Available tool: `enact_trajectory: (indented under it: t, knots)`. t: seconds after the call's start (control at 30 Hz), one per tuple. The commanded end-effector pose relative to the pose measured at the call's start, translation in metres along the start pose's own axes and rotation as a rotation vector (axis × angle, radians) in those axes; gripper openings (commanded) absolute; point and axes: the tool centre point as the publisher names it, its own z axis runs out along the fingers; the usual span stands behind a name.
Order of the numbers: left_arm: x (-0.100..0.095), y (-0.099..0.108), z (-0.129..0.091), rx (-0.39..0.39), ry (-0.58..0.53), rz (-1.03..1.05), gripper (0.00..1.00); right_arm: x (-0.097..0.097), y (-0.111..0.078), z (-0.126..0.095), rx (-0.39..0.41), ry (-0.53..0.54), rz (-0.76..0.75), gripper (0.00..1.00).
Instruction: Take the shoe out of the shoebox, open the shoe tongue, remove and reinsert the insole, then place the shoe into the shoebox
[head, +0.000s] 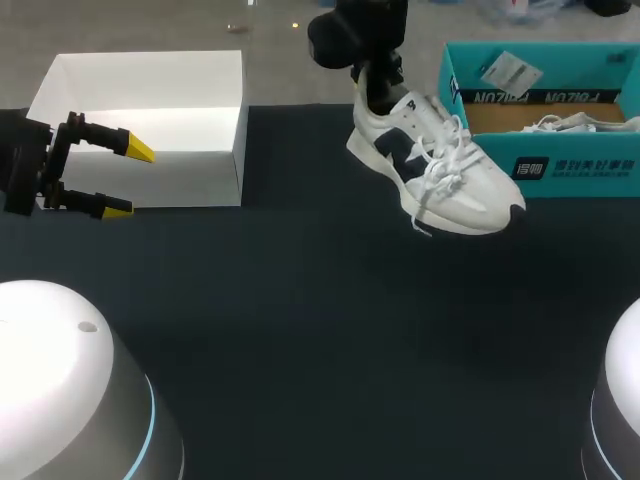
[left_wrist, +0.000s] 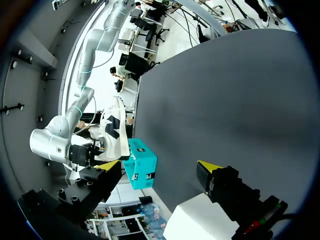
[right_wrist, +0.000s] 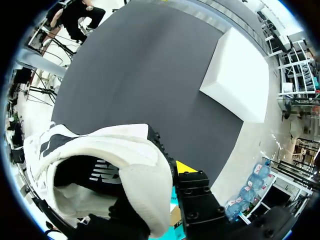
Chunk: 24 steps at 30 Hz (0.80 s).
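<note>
A white shoe with navy panels (head: 432, 165) hangs tilted above the dark table, toe toward the front right. My right gripper (head: 377, 88) is shut on its heel collar. In the right wrist view the heel (right_wrist: 142, 175) fills the space between the fingers, with one yellow fingertip (right_wrist: 185, 166) showing beside it. The teal shoebox (head: 575, 168) stands at the back right, just behind the shoe. My left gripper (head: 120, 180) stands open and empty at the far left, in front of a white box. From the left wrist view the shoe (left_wrist: 114, 131) and the shoebox (left_wrist: 141, 170) lie far ahead of the open left gripper (left_wrist: 160, 166).
A white open box (head: 140, 120) sits at the back left, next to my left gripper. Inside the teal shoebox lie another white shoe (head: 572, 122) and a paper tag (head: 510, 72). The dark table (head: 320, 340) spreads across the middle and front.
</note>
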Motion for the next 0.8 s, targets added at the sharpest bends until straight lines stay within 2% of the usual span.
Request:
enact_trajectory:
  t: [0.03, 0.47, 0.7, 0.8]
  knots:
    - [-0.001, 0.000, 0.000, 0.001, 0.005, -0.001, 1.00, 0.002, -0.003, 0.000, -0.005, -0.003, -0.002, 0.00]
    - [-0.001, 0.000, 0.000, 0.001, 0.005, -0.001, 1.00, 0.002, -0.003, 0.000, -0.005, -0.003, -0.002, 0.00]
    - [-0.001, 0.000, 0.000, 0.001, 0.005, -0.001, 1.00, -0.024, -0.067, 0.006, -0.054, -0.055, 0.070, 0.00]
    - [-0.001, 0.000, 0.000, 0.001, 0.005, -0.001, 1.00, -0.032, -0.100, 0.011, -0.044, -0.087, 0.084, 0.00]
